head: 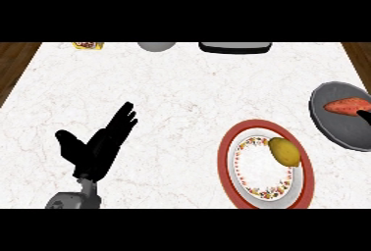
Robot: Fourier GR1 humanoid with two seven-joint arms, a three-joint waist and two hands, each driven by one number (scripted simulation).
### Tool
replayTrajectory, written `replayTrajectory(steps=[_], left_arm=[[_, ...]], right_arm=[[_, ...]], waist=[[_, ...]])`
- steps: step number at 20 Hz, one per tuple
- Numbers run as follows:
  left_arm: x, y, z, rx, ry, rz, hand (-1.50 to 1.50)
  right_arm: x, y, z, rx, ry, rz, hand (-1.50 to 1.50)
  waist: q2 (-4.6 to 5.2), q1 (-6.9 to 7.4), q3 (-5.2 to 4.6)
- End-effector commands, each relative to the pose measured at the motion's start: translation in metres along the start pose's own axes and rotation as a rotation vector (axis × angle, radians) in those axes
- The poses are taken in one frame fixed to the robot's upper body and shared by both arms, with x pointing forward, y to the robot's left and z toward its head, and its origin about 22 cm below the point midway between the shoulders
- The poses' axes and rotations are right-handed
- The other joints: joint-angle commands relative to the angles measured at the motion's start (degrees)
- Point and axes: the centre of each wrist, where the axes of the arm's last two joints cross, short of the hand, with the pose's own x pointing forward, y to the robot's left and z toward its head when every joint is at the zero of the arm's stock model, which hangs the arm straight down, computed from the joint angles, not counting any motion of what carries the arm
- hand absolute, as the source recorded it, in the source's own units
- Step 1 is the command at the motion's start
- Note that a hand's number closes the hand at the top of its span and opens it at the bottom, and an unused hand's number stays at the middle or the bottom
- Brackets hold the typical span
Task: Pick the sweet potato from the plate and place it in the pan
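Sweet potato (348, 106) lies in our pan (328, 122); a yellow fruit (285, 151) sits on the plate (230, 169). Our left hand (98, 144) rests low left, fingers straight and apart, pointing up.

white marble counter (188, 88) w/ wood floor either side, yellow lemon-like fruit (285, 151), & at far edge a yellow packet (88, 45), grey bowl (156, 46), dark tray (235, 47).

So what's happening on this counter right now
An orange sweet potato lies in the dark grey round pan at the right edge, with dark fingertips of the right robot hand showing just beside it. A yellow lemon-like fruit sits on the red-rimmed patterned plate. The left robot hand rests open over the white marble counter, holding nothing. The potato appears already placed.
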Motion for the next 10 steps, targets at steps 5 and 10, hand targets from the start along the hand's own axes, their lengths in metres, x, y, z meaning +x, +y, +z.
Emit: replayTrajectory(steps=[5,10], left_arm=[[-0.005,-0.004,0.0,0.008,0.014,0.002,0.0],[0.003,-0.004,0.003,0.021,0.008,-0.001,0.0]], right_arm=[[-0.058,-0.054,0.024,0.147,-0.03,-0.154,-1.5],[-0.071,-0.111,0.022,0.253,-0.015,-0.176,-1.5]], waist=[[-0.27,-0.65,-0.09],[-0.72,-1.32,-0.26]])
